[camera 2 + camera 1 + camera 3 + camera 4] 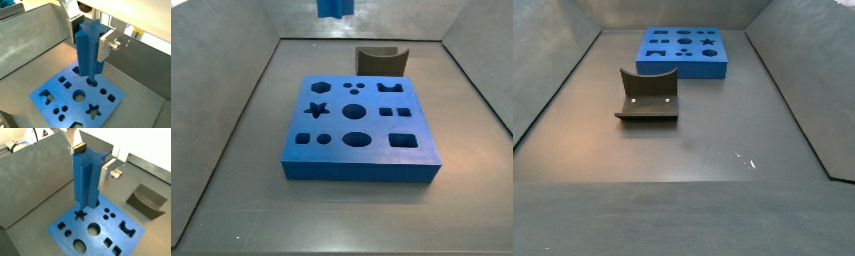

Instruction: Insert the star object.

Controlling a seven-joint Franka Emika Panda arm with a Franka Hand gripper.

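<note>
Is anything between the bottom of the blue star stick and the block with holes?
No. Only empty air separates the star object, held in the end effector, from the block; both wrist views show it.

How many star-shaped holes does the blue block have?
1. The star hole is in the blue block's top, near one edge; a side view shows the whole top. The gripper hangs above, fingers shut on the star object.

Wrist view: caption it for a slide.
Gripper holds the star object upright above the blue block.
</note>
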